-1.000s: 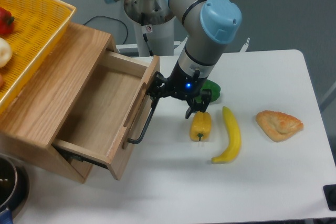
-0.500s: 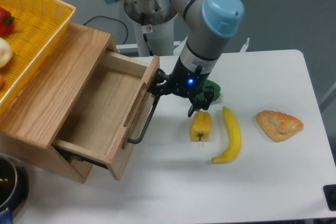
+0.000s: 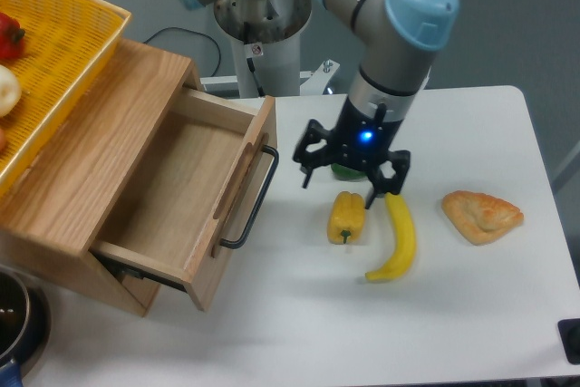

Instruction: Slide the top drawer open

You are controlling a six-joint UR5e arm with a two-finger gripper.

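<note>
The top drawer [image 3: 186,201] stood pulled well out of its light-oak cabinet [image 3: 86,165] at the left of the white surface [image 3: 435,314], its bare wooden floor open to view and nothing visible inside. Its long black bar handle [image 3: 252,204] ran along the front panel, free of any contact.

The claw [image 3: 340,180] hung to the right of the drawer front, apart from the handle, with its two dark fingers [image 3: 306,172] spread wide and nothing between them. A blue light glowed on the wrist above it. One finger pointed down near the drawer side; the other hung high above the white surface.

Below the claw lay a yellow bell pepper [image 3: 347,217], just beside a banana, which curved down toward the front of the surface. A green pepper [image 3: 344,170] showed partly behind the claw. Farther right, well apart from the rest, lay a golden pastry [image 3: 482,215].

A yellow woven basket [image 3: 54,61] sat on top of the cabinet, holding a red pepper [image 3: 9,35] and a pale round item at its left edge. The rim of a metal pot [image 3: 18,314] showed in the lower left corner.
</note>
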